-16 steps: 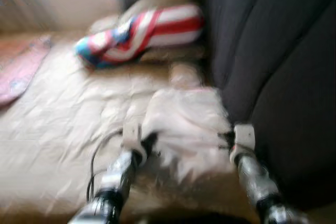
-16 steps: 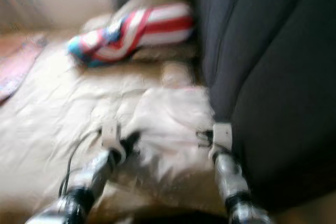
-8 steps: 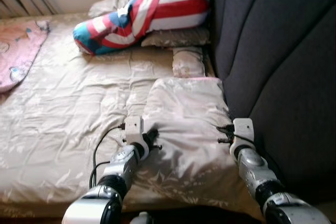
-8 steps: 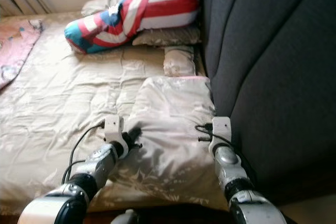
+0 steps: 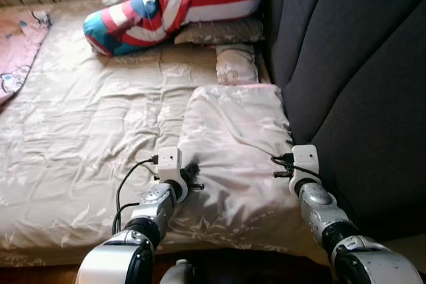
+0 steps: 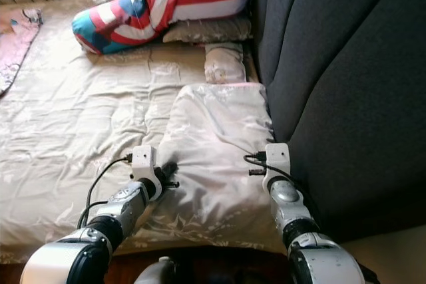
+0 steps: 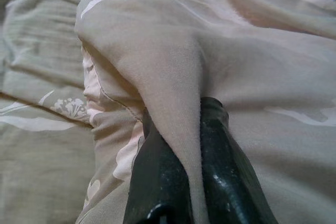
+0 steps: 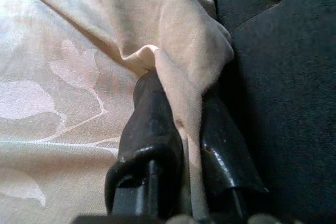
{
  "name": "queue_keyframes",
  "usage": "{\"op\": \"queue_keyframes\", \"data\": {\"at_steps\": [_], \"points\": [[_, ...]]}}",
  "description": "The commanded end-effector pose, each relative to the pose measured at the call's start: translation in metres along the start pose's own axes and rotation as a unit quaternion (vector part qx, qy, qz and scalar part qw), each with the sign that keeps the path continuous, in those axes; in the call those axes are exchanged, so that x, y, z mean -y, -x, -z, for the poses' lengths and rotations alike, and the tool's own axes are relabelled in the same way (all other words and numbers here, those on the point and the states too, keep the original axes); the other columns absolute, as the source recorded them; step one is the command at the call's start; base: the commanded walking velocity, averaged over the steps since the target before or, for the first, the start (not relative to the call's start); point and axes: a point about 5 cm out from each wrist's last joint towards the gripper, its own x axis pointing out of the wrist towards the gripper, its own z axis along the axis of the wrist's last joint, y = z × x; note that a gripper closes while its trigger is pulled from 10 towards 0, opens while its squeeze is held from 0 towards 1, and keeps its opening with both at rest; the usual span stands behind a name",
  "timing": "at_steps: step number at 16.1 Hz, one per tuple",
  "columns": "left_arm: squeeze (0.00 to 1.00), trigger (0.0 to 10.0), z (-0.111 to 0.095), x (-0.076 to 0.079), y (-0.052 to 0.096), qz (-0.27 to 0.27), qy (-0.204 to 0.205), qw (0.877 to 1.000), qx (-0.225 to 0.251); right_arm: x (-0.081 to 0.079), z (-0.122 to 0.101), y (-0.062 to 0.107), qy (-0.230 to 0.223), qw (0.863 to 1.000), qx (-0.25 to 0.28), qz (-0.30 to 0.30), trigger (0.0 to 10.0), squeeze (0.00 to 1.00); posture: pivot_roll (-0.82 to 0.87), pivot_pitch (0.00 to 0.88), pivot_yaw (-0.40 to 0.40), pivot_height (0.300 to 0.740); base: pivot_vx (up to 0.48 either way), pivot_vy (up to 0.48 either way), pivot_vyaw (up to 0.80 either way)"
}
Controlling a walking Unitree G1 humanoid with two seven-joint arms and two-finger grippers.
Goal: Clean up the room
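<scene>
Both arms reach forward over the near end of the bed (image 5: 66,164), and each end effector is pinched onto the beige pillow (image 5: 233,144) that lies on the quilt right against the dark upholstered headboard (image 5: 353,64). The left end effector (image 7: 176,124) has its two black fingers closed on a raised fold of the pillow's fabric at its left edge, and the right end effector (image 8: 178,108) is closed the same way on a pinch of cloth at the side edge next to the headboard. The pillow looks light, soft and floppy, with a smooth satiny cover, so it will likely sag between the two holds and the thin fabric could slide out of a shallow pinch. A deeper bite that takes in some filling, or holds nearer the corners or seams, would seem safer for lifting or shifting it. Further up the bed lie a striped red, white and blue cushion (image 5: 173,4), a small beige pillow (image 5: 234,66) and a pink blanket (image 5: 16,44) at the far left edge
</scene>
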Motion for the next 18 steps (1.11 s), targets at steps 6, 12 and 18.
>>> {"op": "queue_keyframes", "data": {"at_steps": [6,12,18], "points": [[0.00,10.0,0.016,-0.004,0.003,-0.023,-0.019,0.999,-0.041,0.017,0.003,0.001,-0.001,0.999,0.001,0.041,10.0,0.00,-0.03,0.343,0.030,0.740,0.000,0.000,0.00],[0.00,10.0,0.030,-0.003,0.006,-0.029,-0.028,0.997,-0.071,0.011,0.019,0.005,-0.002,0.999,-0.020,0.033,10.0,0.00,-0.04,0.368,0.031,0.740,0.000,0.000,0.00],[1.00,10.0,0.034,-0.007,0.008,-0.040,-0.030,0.995,-0.081,0.010,0.024,0.006,-0.005,0.999,-0.027,0.033,10.0,0.00,-0.03,0.368,0.038,0.740,0.000,0.000,0.00]]}}
